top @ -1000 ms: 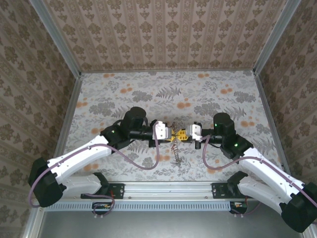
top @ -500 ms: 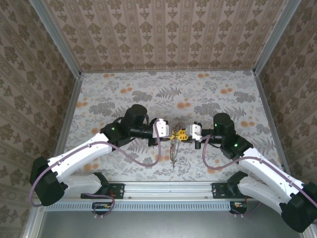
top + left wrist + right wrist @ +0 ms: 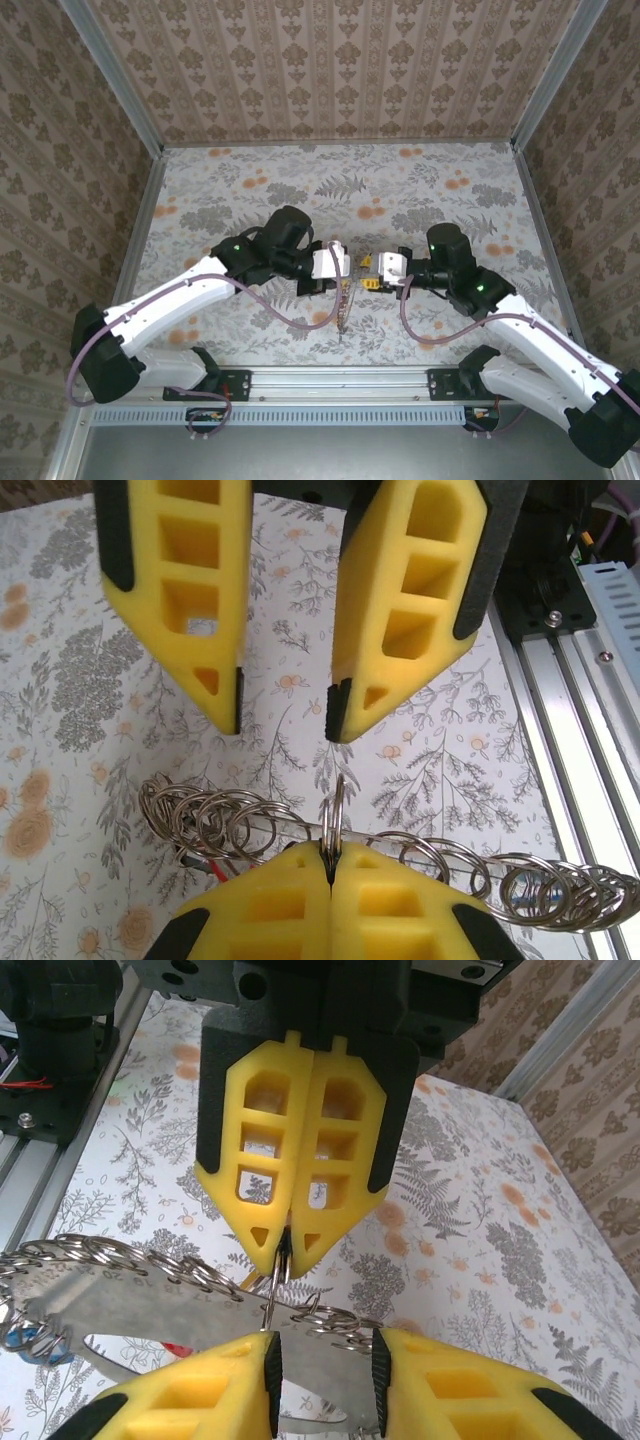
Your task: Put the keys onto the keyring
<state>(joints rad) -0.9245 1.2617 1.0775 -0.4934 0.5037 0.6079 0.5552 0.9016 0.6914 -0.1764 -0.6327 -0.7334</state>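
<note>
The keyring [image 3: 470, 865] is a flat silvery strip strung with several small split rings. My left gripper [image 3: 333, 852] is shut on one upright ring [image 3: 337, 805] of it. In the top view the left gripper [image 3: 345, 268] and the right gripper [image 3: 372, 272] meet tip to tip over the table, and the keyring [image 3: 341, 312] hangs below them toward the near edge. My right gripper [image 3: 325, 1370] stands open, with the strip [image 3: 150, 1310] beyond its tips. Of the keys, a red head [image 3: 213, 868] and a blue head [image 3: 30, 1345] peek out under the rings.
The floral table [image 3: 420, 190] stretches behind the grippers, with patterned walls on three sides. An aluminium rail [image 3: 340, 380] and the arm bases run along the near edge, close under the hanging strip. Purple cables [image 3: 290, 318] loop from both arms.
The right gripper's jaws have parted from shut. The left gripper has closed on a ring and its arm has pushed right. The hanging strip has swung slightly left and nearer.
</note>
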